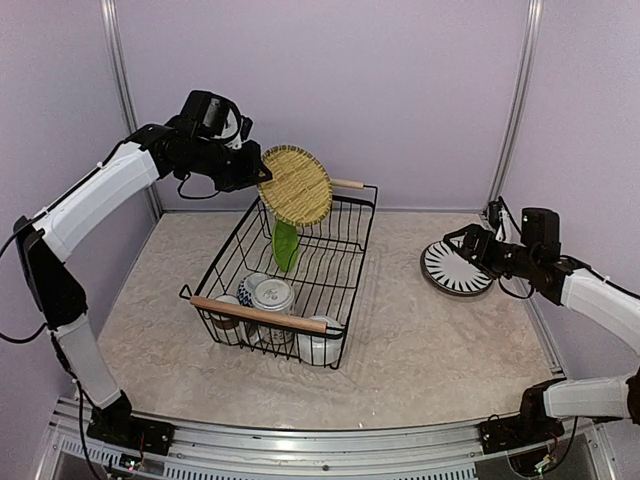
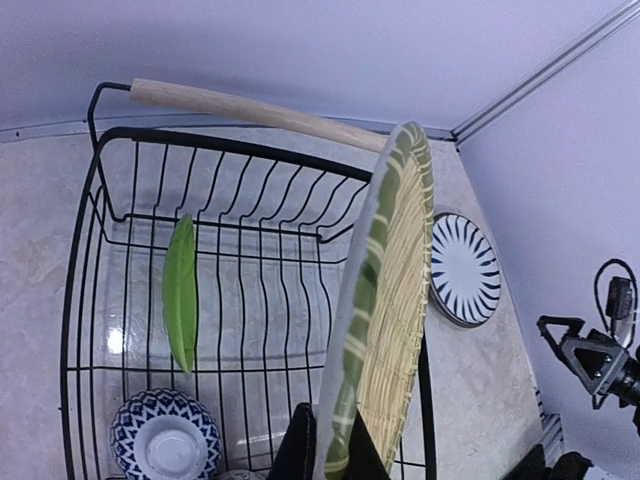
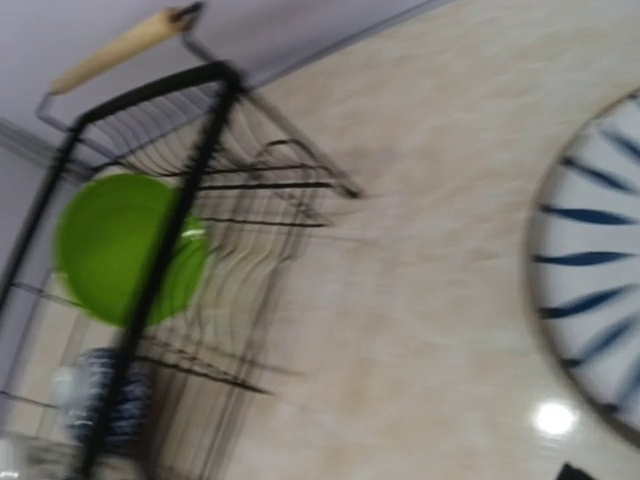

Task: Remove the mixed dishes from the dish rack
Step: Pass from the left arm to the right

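Note:
My left gripper (image 1: 258,178) is shut on the rim of a woven straw-coloured plate with a green edge (image 1: 296,185), held on edge above the far end of the black wire dish rack (image 1: 345,250). The left wrist view shows the fingers (image 2: 290,450) clamping that plate (image 2: 395,300). A lime green plate (image 1: 286,245) stands upright in the rack. A blue-and-white patterned bowl (image 1: 271,294), a small brown mug (image 1: 225,306) and a white mug (image 1: 318,346) sit at the near end. The striped plate (image 1: 455,270) lies on the table. My right gripper (image 1: 468,246) hovers by it, open and empty.
The rack's wooden handles are at its near edge (image 1: 258,314) and far edge (image 1: 348,184). Purple walls and metal posts close in the table at the back and sides. The right wrist view is blurred; it shows the rack (image 3: 190,160), the green plate (image 3: 120,245) and the striped plate (image 3: 600,300).

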### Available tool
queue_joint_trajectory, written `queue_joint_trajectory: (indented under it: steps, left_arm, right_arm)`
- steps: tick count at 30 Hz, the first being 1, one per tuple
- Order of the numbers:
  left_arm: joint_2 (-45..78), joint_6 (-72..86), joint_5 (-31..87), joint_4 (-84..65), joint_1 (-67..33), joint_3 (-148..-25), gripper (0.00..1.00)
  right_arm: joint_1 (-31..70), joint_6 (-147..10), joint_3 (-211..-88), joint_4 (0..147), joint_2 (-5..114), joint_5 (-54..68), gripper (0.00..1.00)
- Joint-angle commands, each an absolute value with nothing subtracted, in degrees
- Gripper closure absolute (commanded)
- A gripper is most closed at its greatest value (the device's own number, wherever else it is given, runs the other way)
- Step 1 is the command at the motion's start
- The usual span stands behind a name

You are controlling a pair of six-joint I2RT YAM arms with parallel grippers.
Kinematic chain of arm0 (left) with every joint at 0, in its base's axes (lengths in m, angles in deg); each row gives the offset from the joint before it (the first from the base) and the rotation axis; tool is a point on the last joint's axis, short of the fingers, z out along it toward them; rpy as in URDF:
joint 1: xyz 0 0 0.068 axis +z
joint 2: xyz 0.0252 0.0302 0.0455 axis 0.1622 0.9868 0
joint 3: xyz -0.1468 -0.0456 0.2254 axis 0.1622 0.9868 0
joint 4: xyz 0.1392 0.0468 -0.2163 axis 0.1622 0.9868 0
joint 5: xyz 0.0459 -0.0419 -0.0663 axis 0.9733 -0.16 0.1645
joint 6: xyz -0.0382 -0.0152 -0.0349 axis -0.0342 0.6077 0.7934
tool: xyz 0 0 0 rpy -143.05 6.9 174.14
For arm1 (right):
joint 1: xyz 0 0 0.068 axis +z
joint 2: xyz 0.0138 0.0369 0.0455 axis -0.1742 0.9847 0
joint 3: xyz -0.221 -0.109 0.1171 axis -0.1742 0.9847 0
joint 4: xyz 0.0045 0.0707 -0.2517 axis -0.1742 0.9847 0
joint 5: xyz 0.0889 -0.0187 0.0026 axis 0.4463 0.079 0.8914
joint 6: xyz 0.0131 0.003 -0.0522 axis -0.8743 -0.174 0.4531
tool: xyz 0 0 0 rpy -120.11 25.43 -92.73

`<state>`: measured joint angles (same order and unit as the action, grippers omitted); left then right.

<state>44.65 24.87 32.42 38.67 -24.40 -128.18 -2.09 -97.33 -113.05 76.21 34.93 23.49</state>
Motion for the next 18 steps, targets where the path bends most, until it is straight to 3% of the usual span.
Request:
queue_joint_trajectory:
  steps: [1, 13, 18]
  left_arm:
    - [38.8, 31.3, 13.4, 23.0, -22.1, -118.3, 1.00]
    - [37.9, 35.5, 0.6, 10.4, -24.4, -108.4, 1.00]
    - [39.1, 35.5, -1.1, 8.8, -26.6, -108.3, 1.00]
  right_arm:
    - [2.7, -106.7, -113.9, 65.4, 37.7, 27.4, 0.00]
    - [18.3, -116.9, -125.3, 49.3, 52.8, 29.8, 0.01]
    - [19.6, -118.6, -127.0, 46.5, 56.4, 30.8, 0.14]
